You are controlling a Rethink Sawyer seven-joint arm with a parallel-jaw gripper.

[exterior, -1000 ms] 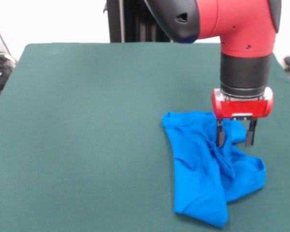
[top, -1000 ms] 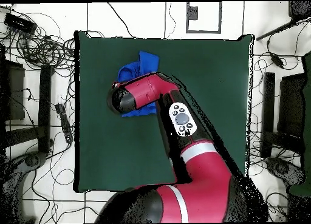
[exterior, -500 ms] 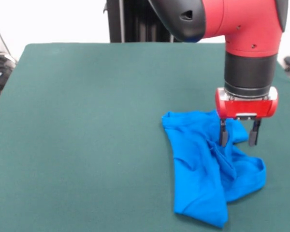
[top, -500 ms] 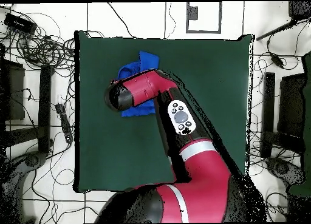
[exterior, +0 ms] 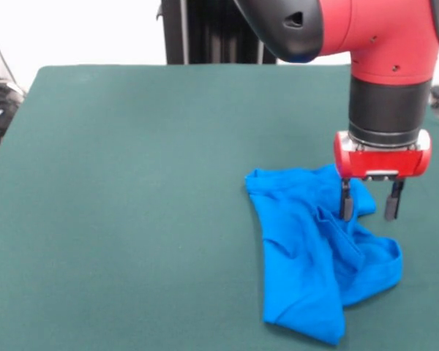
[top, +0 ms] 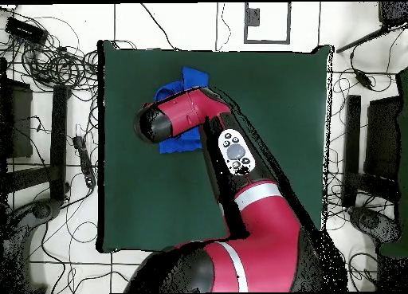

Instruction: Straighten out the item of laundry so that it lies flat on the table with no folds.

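Room, overhead view: pale tiled floor (top: 167, 24) around the table on all sides, strewn with black cables (top: 60, 64); dark stands and equipment along both side edges; a grey rectangular frame (top: 267, 21) on the floor beyond the table's far edge.

Table (exterior: 132, 183): large rectangle covered in dark green felt-like cloth, most of it bare. In the overhead view the cloth (top: 271, 107) fills the middle of the picture.

Arm (exterior: 380, 44): red and black, coming down from the top right in the front view; in the overhead view it reaches from the base across the table and covers part of the shirt.

Item of laundry (exterior: 307, 248): small bright blue T-shirt, crumpled and folded over itself, lying on the table at the lower right of the front view, well clear of the table's left half. No print shows, only plain blue. In the overhead view it (top: 187, 80) lies near the far left corner, partly under the arm.

Gripper (exterior: 370, 206): red body, two dark fingers (exterior: 346, 205) pointing down and spread apart, holding nothing. One finger stands over the shirt's upper right edge, the other over the bare cloth just beside it.

Change since one second ago: the arm and gripper have shifted a little to the right in the front view; the shirt lies as before, and the fingers are as far apart as before.
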